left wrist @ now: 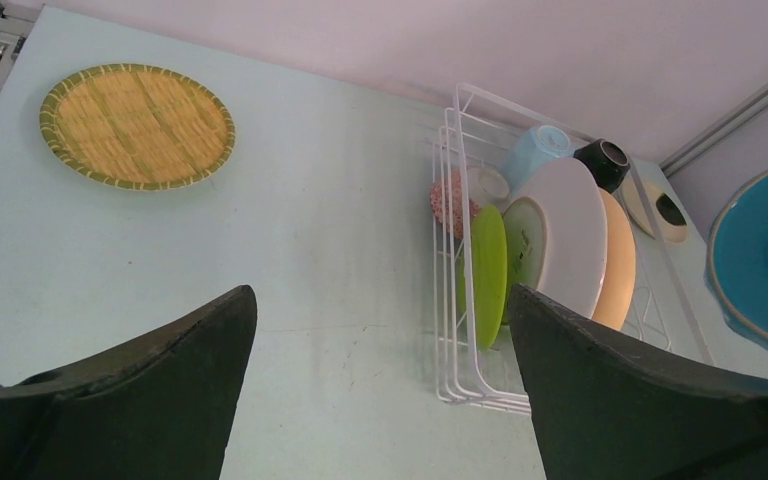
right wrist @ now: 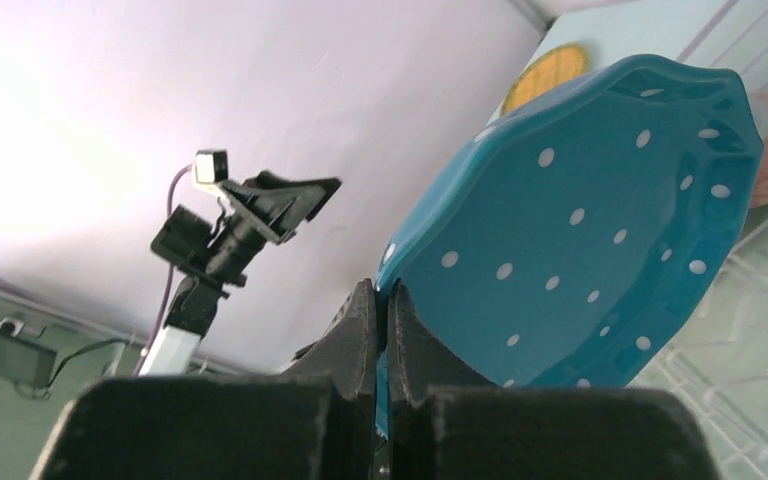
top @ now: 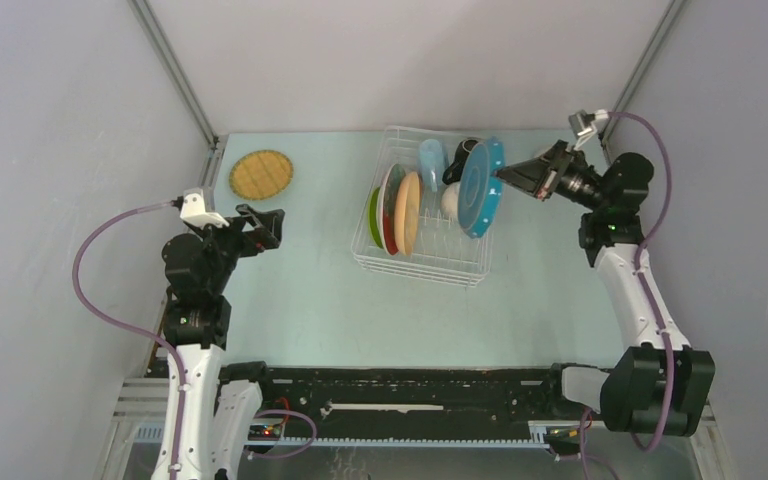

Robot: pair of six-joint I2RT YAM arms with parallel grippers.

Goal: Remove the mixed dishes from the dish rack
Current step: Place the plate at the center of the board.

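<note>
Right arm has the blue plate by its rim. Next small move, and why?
Probably move the right gripper to the right, away from the rack, and down toward the table. It is shut on the rim of the blue dotted plate, whose lower edge appears to be already up clear of the dish rack and a white bowl. The plate is already clear of the rack and bowl, so it can swing toward the table now.
</note>
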